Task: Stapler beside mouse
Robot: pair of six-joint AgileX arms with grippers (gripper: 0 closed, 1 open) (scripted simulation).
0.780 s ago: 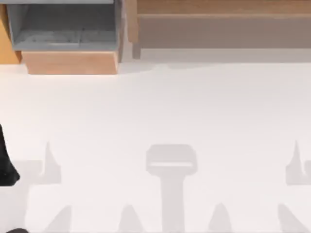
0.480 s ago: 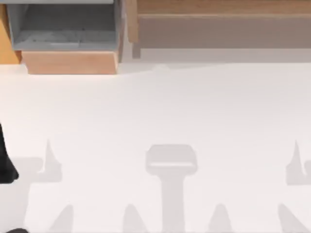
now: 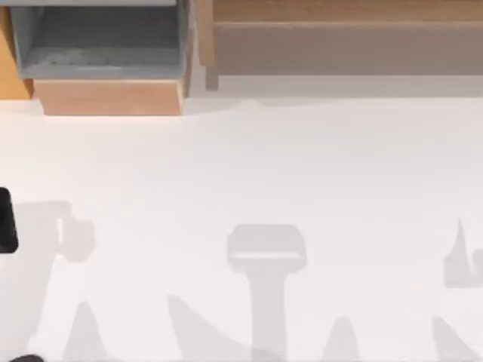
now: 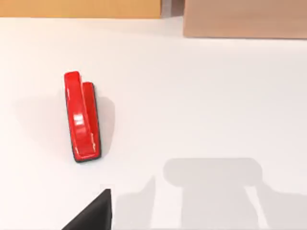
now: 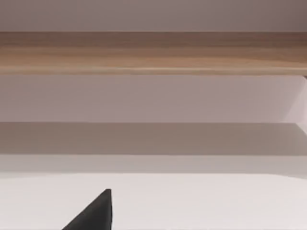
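The red stapler (image 4: 81,117) lies flat on the white table (image 4: 201,96) in the left wrist view, its glossy top facing up and nothing touching it. A black corner of my left gripper (image 4: 93,213) pokes in a short way off from the stapler's nearer end, apart from it. In the top view a black part of the left arm (image 3: 6,220) sits at the far left edge of the table. A black corner of my right gripper (image 5: 93,213) hangs above bare table, facing the wooden shelf (image 5: 153,52). The mouse is out of view.
A wooden cabinet with an open grey drawer (image 3: 102,45) stands at the back left. A long wooden shelf unit (image 3: 339,38) runs along the back right. The white tabletop (image 3: 249,166) spreads in front of both, crossed by grey arm shadows.
In the top view the left arm's black part at the left edge has moved toward the back of the table, and its shadow has shifted with it. The right side is unchanged.
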